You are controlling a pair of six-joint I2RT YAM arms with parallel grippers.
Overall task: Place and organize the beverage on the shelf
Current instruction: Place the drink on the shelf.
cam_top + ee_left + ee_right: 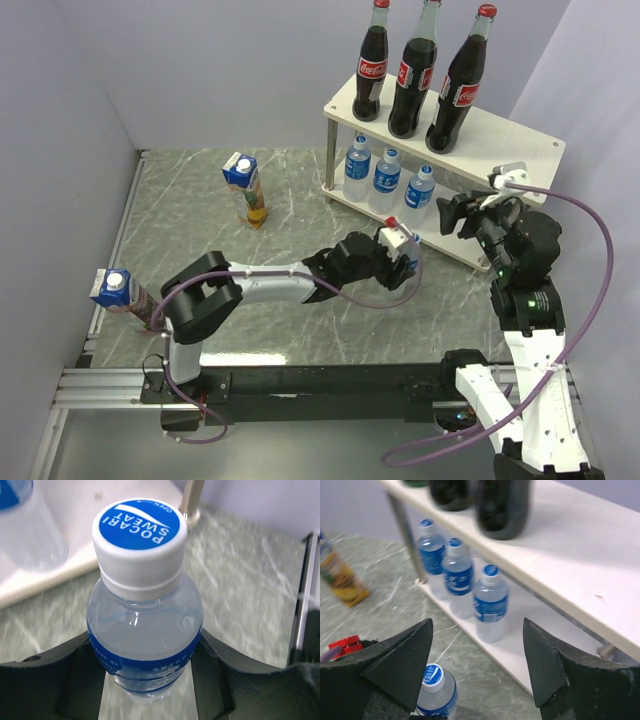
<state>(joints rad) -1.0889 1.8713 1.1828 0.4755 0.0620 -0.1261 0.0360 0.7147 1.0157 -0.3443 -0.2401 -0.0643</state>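
1. the left claw (398, 256) is clenched on a small water bottle (145, 615). its black fingers (55, 675) press on both sides, low on the blue label. the bottle stands up straight, just in front of the shelf (530, 155).
2. the right claw (477, 627) is spread wide with nothing in it. it hangs near the shelf, a bit above the held bottle.
3. three cola bottles (413, 75) stand on the top board (560, 535). three more water bottles (387, 180) stand in a row on the bottom board (520, 647). two juice cartons (245, 188) stand on the table (200, 240), well apart from the shelf.
4. the held bottle looks full, so i think it is a little heavy for such a small thing. its wall is thin plastic and will likely bend if squeezed hard.
5. it is round and smooth, so it could slip or spin in the claw. the label part in the middle looks like the best place to hold. the cap (140, 525) is too small and too high up for a good hold.
6. there is bare room on the bottom board beside the last bottle in the row. the top board sits close over it, so the bottle should slide in from the front, staying straight up.
7. the cartons are tall and thin, so they may tip over. their card sides can dent. hold them on the flat sides, near the middle.
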